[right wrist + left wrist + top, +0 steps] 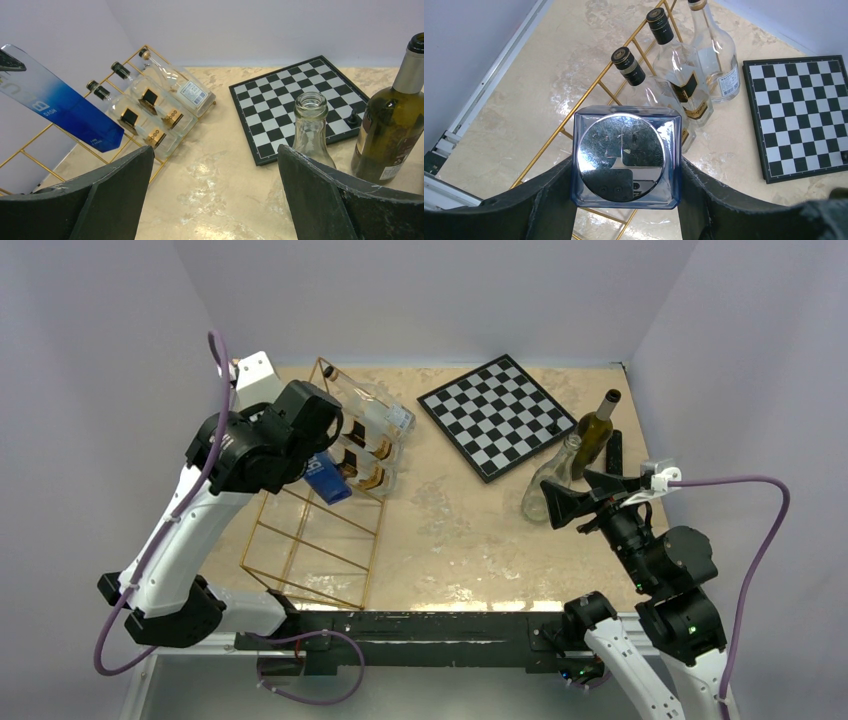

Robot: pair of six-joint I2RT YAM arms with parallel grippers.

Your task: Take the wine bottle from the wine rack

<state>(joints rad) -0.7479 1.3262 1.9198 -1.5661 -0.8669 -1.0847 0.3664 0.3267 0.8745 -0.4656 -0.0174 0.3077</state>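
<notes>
L gripper [626, 186] is clamped on the blue bottle [626, 156] w/ one finger [549, 202] on each flat side. The silver cap end faces its wrist cam. In the R wrist view the blue bottle [60, 107] hangs tilted, its base end pointing down toward the rack [30, 141]. Can't tell if the base touches a wire.

Below and ahead of the L gripper, the rack [591, 95] lies w/ 3 clear bottles [684, 70] side by side in its slots, black caps toward the gripper. The nearest one sits just under the held bottle's far end. From the top cam, the blue bottle [328, 478] sticks out of the L gripper [312, 458] over the rack [310, 540], just beside the clear bottles [372, 440]. The chessboard [500, 415] is farther off to the gripper's right.

R gripper [215, 200] is spread wide and holds nothing. An uncapped clear bottle [311, 127] stands just ahead of its right finger, and a green bottle [392, 127] is beside that, farther right. Top cam shows the R gripper [568, 502] next to both, well apart from the rack.
</notes>
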